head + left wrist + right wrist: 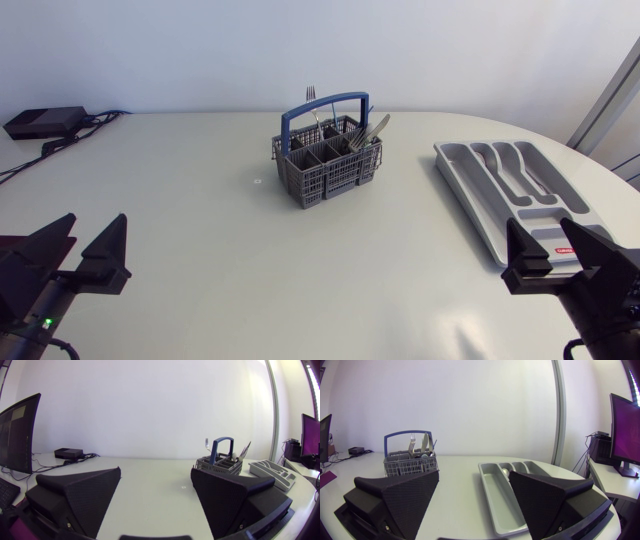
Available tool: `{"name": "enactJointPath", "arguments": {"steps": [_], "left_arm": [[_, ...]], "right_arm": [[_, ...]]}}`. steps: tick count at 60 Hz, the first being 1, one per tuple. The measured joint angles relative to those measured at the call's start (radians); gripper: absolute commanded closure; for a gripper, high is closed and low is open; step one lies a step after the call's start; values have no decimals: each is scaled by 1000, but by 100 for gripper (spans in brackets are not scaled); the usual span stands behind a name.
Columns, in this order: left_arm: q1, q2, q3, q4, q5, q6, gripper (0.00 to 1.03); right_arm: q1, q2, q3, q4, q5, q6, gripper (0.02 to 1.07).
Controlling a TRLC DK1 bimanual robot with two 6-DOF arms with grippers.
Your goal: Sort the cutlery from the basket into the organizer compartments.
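A grey cutlery basket with a blue handle stands upright at the table's middle back, with forks and other cutlery sticking up from it. The grey organizer tray lies at the right, its compartments holding a few pieces of cutlery. My left gripper is open at the near left, far from the basket. My right gripper stands open at the near right, over the organizer's near end. Ahead of the left gripper I see the basket; ahead of the right gripper lie the organizer and the basket.
A black box with cables sits at the far left corner of the table. The white tabletop stretches bare between the grippers and the basket.
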Motion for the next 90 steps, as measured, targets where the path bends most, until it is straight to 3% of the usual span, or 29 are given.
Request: {"name": "enactJointPath", "arguments": {"steps": [18, 38, 46, 51, 58, 66, 70, 86, 90], "left_arm": [[-36, 349, 221, 9, -3, 2, 10], [-211, 851, 496, -23, -18, -2, 10], [-246, 1057, 624, -76, -18, 11, 10], [-248, 1186, 726, -131, -2, 89, 10], [-250, 1354, 860, -179, 2, 179, 6], [-262, 1511, 976, -206, 50, 199, 7], [-271, 1554, 1008, -197, 90, 206, 11], [-315, 1701, 1113, 18, 167, 210, 19], [-320, 1751, 1139, 50, 175, 215, 27]], "right_arm": [[16, 196, 80, 55, 3, 0, 6], [69, 643, 240, 121, 4, 4, 7], [109, 818, 354, 96, 5, 0, 7], [137, 908, 428, 52, 5, -24, 7], [146, 1004, 498, 31, -66, -46, 7], [128, 1147, 603, -61, -164, -78, 7], [123, 1199, 639, -78, -182, -95, 7], [133, 1361, 768, -98, -253, -132, 7], [146, 1383, 782, -62, -253, -164, 7]]}}
